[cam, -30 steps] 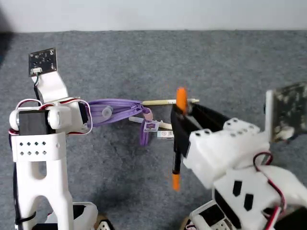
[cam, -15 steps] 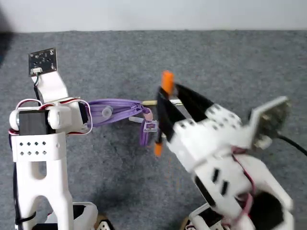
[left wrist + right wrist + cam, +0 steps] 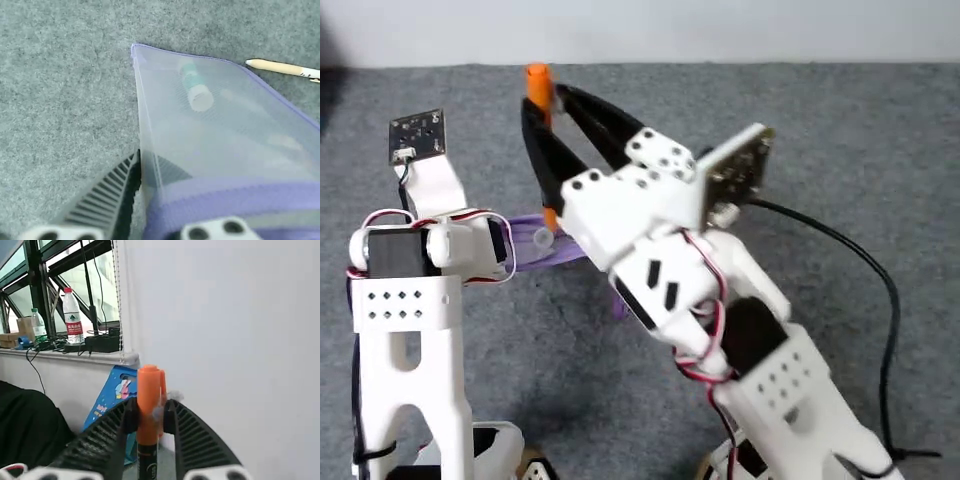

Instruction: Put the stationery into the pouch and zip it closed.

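Observation:
The purple-edged translucent pouch (image 3: 532, 252) hangs sideways above the grey carpet, and my left gripper (image 3: 150, 210) is shut on its zipper edge (image 3: 225, 197). Through the pouch wall (image 3: 165, 130) a small green-and-white stick (image 3: 194, 89) is visible. A pale yellow pen (image 3: 280, 69) lies on the carpet just beyond the pouch. My right gripper (image 3: 546, 100) is raised high over the pouch and is shut on an orange marker (image 3: 540, 90). That marker (image 3: 148, 405) stands upright between the black fingers (image 3: 107, 440), cap upward.
The right arm's white body (image 3: 660, 260) crosses the middle of the table and hides the carpet right of the pouch. The left arm's base (image 3: 405, 330) stands at the front left. Open carpet (image 3: 840, 130) lies at the back right.
The right arm has swung left and upward with the orange marker, from right of the pouch to above it. It now covers the items that lay there. The left arm holds still.

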